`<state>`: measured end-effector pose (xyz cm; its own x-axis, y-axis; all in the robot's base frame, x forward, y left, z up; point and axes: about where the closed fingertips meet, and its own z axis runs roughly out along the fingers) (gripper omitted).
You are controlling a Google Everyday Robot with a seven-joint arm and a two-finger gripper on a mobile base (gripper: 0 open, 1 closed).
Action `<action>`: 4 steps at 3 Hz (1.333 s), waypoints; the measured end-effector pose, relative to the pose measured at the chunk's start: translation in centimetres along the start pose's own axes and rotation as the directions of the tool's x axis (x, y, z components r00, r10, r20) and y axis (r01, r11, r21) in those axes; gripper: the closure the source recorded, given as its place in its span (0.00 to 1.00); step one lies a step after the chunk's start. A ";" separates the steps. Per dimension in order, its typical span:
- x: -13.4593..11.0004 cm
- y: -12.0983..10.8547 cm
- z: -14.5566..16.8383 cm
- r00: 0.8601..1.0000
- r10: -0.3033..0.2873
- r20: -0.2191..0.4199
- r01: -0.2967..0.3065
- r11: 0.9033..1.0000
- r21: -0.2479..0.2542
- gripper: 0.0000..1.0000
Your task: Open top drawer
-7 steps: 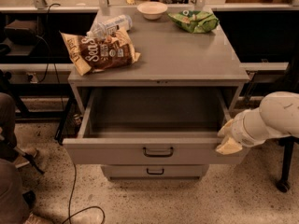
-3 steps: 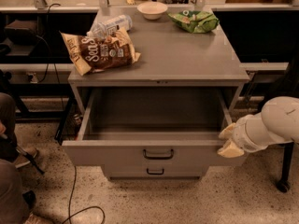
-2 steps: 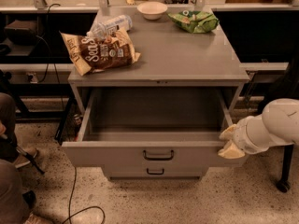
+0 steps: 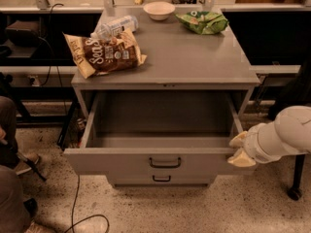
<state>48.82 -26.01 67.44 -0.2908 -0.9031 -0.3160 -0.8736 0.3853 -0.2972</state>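
The top drawer (image 4: 121, 161) of the grey metal cabinet stands pulled far out, showing its deep grey inside with nothing in it. Its front panel has a small black centre handle (image 4: 164, 163). A lower drawer handle (image 4: 161, 178) shows beneath it. My gripper (image 4: 238, 149), with pale yellow fingers on a white arm, is at the right end of the drawer's front panel, by its top corner. Whether it touches the panel is not visible.
On the cabinet top (image 4: 194, 57) lie a brown snack bag (image 4: 104, 52), a plastic bottle (image 4: 114, 27), a white bowl (image 4: 159, 10) and a green chip bag (image 4: 203, 22). A person's legs (image 4: 12, 169) and a floor cable (image 4: 75, 203) are at the left. A black stand leg (image 4: 295, 181) is at the right.
The gripper has drifted slightly right and down along the drawer's right corner. The drawer stays open.
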 end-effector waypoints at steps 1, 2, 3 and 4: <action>0.0 0.0 0.0 1.000 0.000 0.000 0.000 1.000 0.000 0.54; 0.0 0.0 0.0 1.000 0.000 0.000 0.000 1.000 0.000 0.23; 0.0 0.0 0.0 1.000 0.000 0.000 0.000 1.000 0.000 0.01; -1.0 0.8 0.6 0.997 -0.072 -0.009 0.071 0.997 -0.043 0.00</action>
<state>48.68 -24.68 66.94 -0.2308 -0.9299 -0.2862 -0.9082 0.3115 -0.2796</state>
